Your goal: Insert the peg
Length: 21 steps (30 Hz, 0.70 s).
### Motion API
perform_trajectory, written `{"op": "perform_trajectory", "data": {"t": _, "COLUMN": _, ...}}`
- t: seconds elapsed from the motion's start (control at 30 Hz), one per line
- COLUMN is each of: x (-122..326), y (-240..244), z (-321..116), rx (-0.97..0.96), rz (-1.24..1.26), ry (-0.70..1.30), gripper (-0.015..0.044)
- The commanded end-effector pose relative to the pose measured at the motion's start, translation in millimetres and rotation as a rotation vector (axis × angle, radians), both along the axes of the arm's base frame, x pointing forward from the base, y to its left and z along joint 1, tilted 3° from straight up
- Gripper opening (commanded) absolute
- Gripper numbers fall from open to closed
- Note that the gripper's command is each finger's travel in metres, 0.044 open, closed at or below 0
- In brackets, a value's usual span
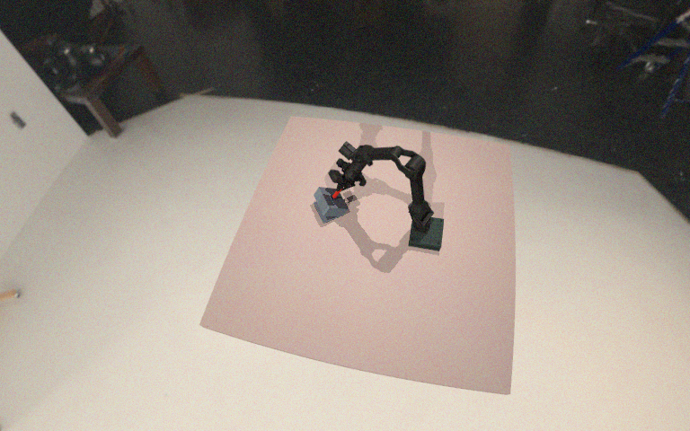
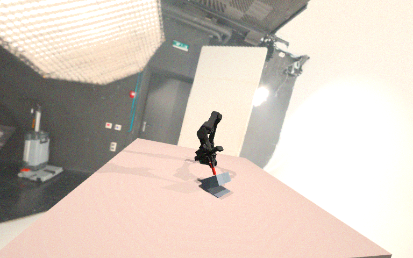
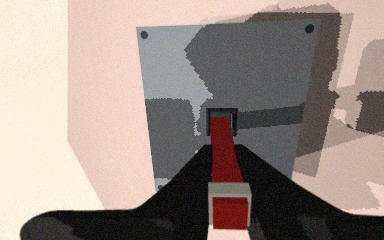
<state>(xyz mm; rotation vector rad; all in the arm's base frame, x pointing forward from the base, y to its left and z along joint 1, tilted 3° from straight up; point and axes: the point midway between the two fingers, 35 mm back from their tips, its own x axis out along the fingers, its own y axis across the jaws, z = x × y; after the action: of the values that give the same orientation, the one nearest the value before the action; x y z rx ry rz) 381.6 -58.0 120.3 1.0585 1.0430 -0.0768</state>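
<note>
Wrist view, tool clamping red peg, tip inside panel hole

End effector clamped on peg

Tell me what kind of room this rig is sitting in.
Most likely a studio or lab hall: a big honeycomb softbox overhead, acoustic foam on the ceiling, and a green exit sign above a dark door. The arm works on a pink table.
</note>
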Motion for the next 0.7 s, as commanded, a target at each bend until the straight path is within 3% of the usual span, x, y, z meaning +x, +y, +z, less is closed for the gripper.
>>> {"op": "perform_trajectory", "data": {"t": 0.0, "x": -0.4, "y": 0.5, "z": -3.5, "rx": 0.003, "rz": -0.004, "ry": 0.009, "gripper": 0.0}}
{"op": "perform_trajectory", "data": {"t": 0.67, "x": 0.5, "y": 1.1, "z": -5.5, "rx": 0.003, "rz": -0.004, "ry": 0.009, "gripper": 0.0}}
